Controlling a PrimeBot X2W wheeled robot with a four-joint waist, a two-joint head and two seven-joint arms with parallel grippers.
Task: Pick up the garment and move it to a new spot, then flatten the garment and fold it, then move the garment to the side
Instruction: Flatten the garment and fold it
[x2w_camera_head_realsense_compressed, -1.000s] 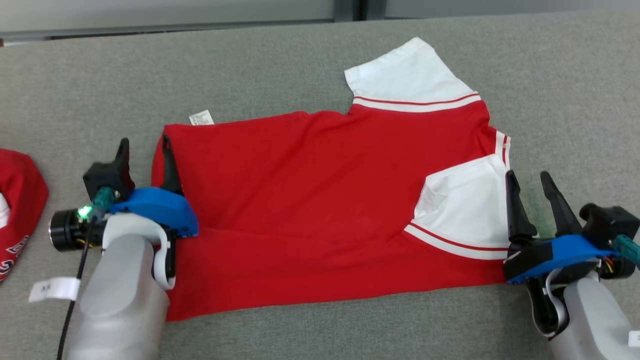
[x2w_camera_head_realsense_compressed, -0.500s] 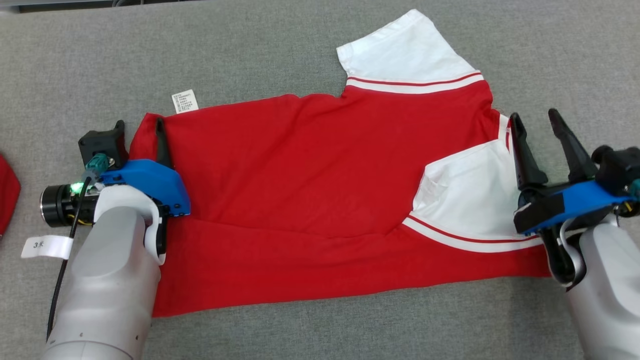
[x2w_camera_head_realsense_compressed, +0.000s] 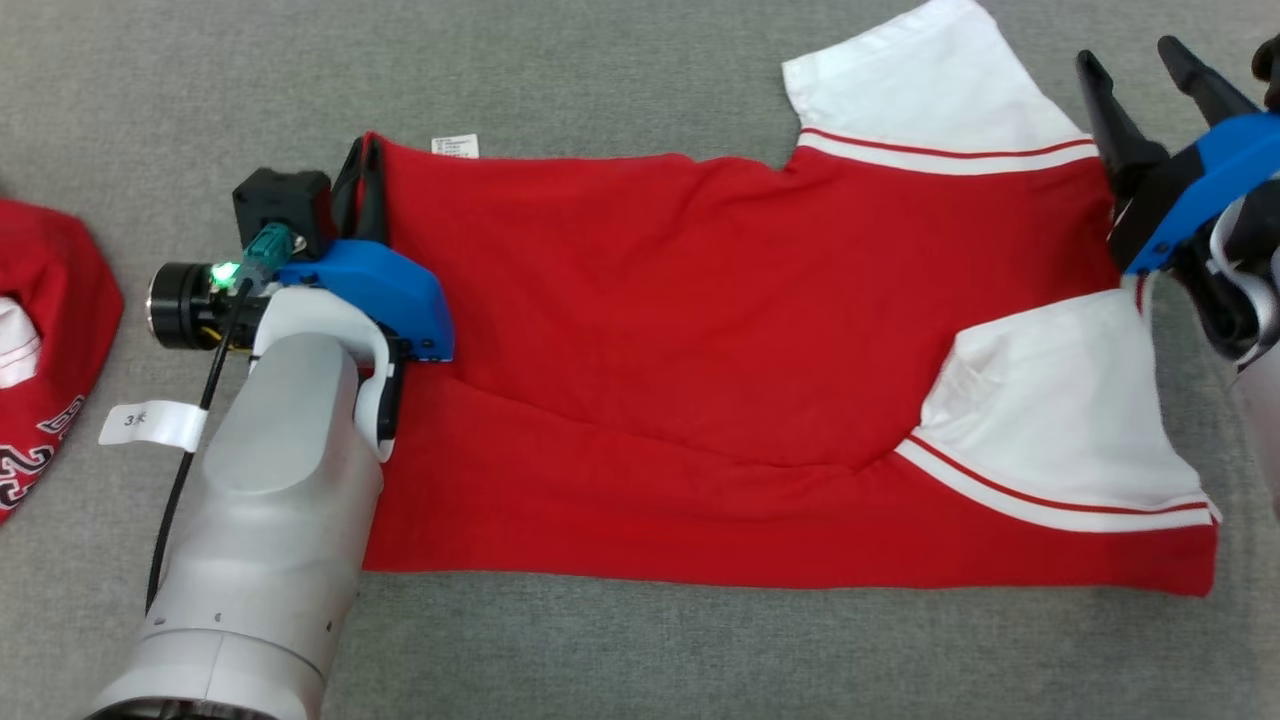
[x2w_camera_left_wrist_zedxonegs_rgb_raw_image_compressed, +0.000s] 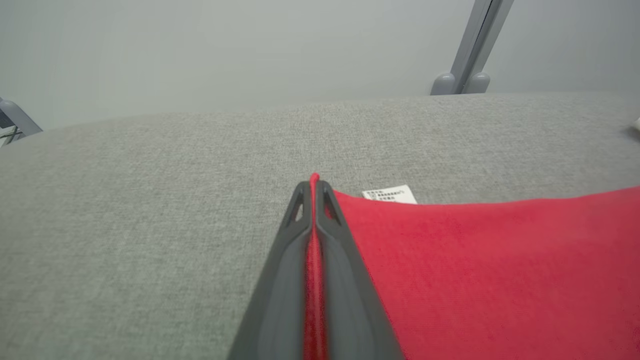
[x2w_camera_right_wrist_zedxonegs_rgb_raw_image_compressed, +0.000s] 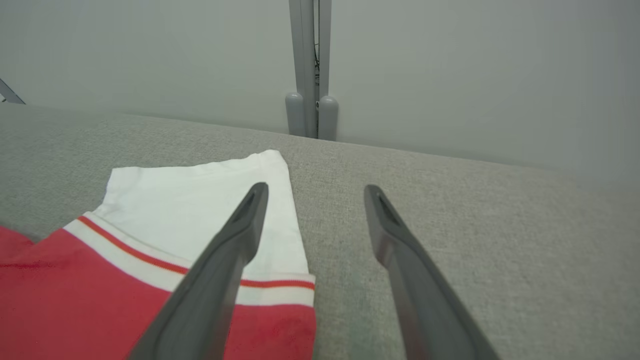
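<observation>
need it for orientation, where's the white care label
Head view, upper left: the care label sticks out from the far edge of the garment, just right of the shut left gripper.

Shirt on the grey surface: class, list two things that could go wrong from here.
1. The left gripper pinches just a thin edge of the shirt; a pull might slip it free.
2. The right gripper is open by the white sleeve, holding nothing; lifting one-sided would likely bunch the shirt.
</observation>
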